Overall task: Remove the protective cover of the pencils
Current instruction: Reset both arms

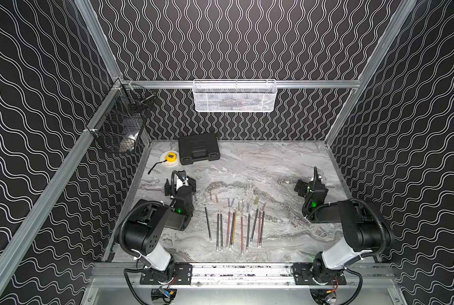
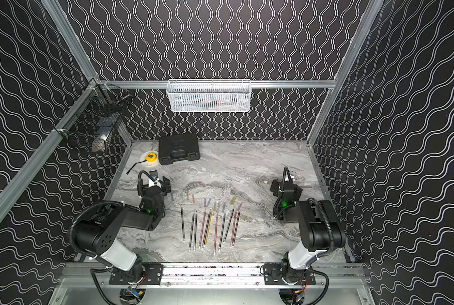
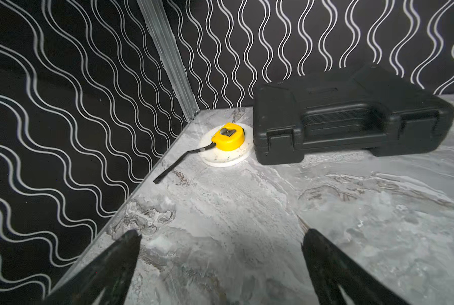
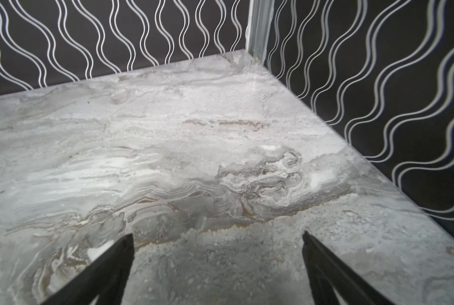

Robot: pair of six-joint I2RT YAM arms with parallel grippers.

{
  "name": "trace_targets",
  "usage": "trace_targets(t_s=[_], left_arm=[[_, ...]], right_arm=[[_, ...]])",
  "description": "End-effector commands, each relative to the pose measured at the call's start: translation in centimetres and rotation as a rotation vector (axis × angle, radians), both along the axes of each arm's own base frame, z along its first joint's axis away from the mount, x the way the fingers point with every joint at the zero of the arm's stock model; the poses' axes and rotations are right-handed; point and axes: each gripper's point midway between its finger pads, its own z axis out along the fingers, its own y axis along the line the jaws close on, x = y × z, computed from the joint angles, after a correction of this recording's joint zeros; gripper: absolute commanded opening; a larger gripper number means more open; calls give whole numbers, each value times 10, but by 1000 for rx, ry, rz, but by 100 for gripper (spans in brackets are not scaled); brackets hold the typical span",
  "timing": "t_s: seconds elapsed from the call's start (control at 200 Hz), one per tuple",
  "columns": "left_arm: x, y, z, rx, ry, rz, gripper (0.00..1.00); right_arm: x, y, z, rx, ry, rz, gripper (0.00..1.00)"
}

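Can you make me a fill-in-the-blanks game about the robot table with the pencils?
The tape measure beside the black case is ____.
The left claw and the right claw are both ____ and empty.
The pencils lie side by side on the ____.
The mesh basket hanging at the back is ____.
Missing words: yellow, open, table, white.

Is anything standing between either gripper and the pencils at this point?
Nothing visible blocks them. The left gripper and right gripper, both open and empty, flank the pencils on the table. Small translucent pieces lie just beyond the pencil tips; the black case and tape measure sit in the far corner.
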Motion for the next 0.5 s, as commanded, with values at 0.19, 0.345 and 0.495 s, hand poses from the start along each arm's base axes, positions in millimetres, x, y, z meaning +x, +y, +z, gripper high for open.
trace_targets(t_s=[0.19,0.345,0.495], left_arm=[[7,-5,-36,-166,126,-129,100],[-3,-10,-44,-179,99,-176,100],[0,-12,-39,-136,70,-171,100]], right_arm=[[6,3,5,29,-25,27,100],[5,3,4,28,-23,28,100],[5,4,4,27,-24,29,100]])
